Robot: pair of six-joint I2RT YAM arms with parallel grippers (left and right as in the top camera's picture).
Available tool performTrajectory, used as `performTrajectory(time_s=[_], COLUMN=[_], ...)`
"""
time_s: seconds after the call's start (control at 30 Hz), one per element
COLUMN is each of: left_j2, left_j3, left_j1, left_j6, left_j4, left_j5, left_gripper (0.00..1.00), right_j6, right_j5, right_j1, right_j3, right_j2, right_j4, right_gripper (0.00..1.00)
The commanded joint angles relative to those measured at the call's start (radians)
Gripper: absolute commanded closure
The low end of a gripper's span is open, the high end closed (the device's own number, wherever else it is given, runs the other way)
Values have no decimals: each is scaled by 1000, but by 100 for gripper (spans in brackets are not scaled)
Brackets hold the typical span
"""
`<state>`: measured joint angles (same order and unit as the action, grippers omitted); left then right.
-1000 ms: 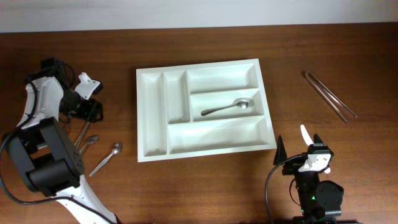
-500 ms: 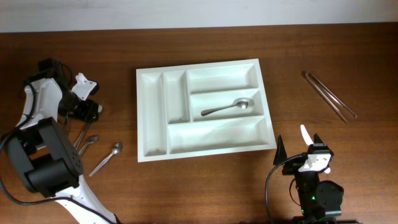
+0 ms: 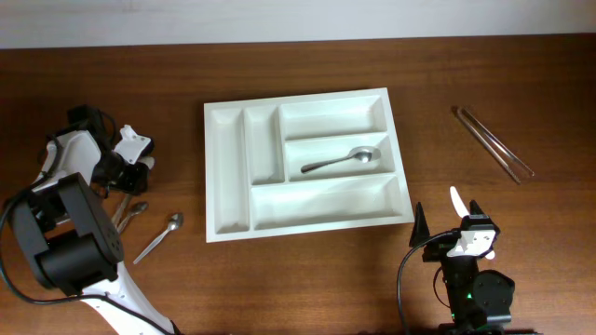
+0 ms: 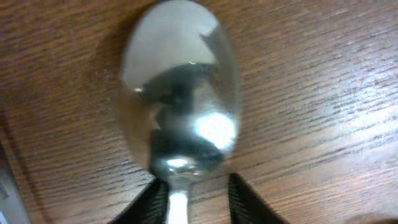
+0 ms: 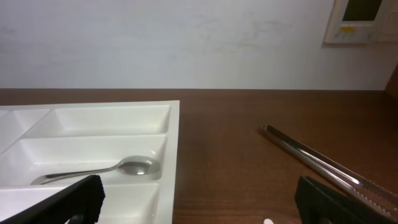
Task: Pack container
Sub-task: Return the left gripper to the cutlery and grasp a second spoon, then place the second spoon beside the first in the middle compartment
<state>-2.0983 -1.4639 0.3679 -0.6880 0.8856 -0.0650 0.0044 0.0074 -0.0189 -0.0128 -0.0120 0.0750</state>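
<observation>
The white container [image 3: 228, 177] lies mid-table, with one spoon [image 3: 340, 161] in its middle right compartment. My left gripper [image 3: 130, 166] is low over loose cutlery left of the tray. In the left wrist view its fingertips [image 4: 152, 202] straddle the neck of a spoon [image 4: 180, 93] lying on the wood; the jaws stand narrowly apart, with a gap on the right side. My right gripper [image 3: 458, 231] is open and empty near the front edge. The right wrist view shows the tray [image 5: 93, 121], its spoon [image 5: 124, 167], and the right gripper [image 5: 211, 211] wide open.
Two spoons [image 3: 132, 214] [image 3: 160, 237] lie on the table left of the tray, below my left gripper. Metal tongs [image 3: 494, 141] lie at the far right, also visible in the right wrist view [image 5: 323, 165]. A white wall stands behind the table.
My left gripper has moved toward the table's front and down onto the loose cutlery. The right arm, tray and spoons have not moved.
</observation>
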Motion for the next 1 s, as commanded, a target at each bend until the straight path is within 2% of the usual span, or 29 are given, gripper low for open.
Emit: performTrajectory(time_s=[0.0, 0.03, 0.1, 0.33, 0.53, 0.8, 0.97], left_j2=[13, 13, 13, 14, 38, 57, 57], left_j3=[10, 10, 10, -21, -213, -515, -596], left_j1=[8, 8, 8, 6, -57, -303, -504], left_j6=[3, 3, 3, 3, 48, 47, 5], left_j4=[-3, -6, -11, -36, 4, 50, -19], left_j5=[3, 3, 3, 3, 2, 2, -53], left_gripper=[81, 84, 98, 98, 98, 98, 98], right_j6=[12, 12, 12, 12, 12, 12, 12], right_j5=[12, 12, 12, 12, 12, 12, 12], right_j1=[8, 8, 8, 8, 8, 8, 8], right_j3=[7, 7, 7, 7, 7, 7, 7], right_j2=[8, 8, 8, 8, 8, 8, 8], right_j4=[4, 4, 4, 4, 4, 4, 4], right_gripper=[1, 1, 1, 1, 1, 1, 1])
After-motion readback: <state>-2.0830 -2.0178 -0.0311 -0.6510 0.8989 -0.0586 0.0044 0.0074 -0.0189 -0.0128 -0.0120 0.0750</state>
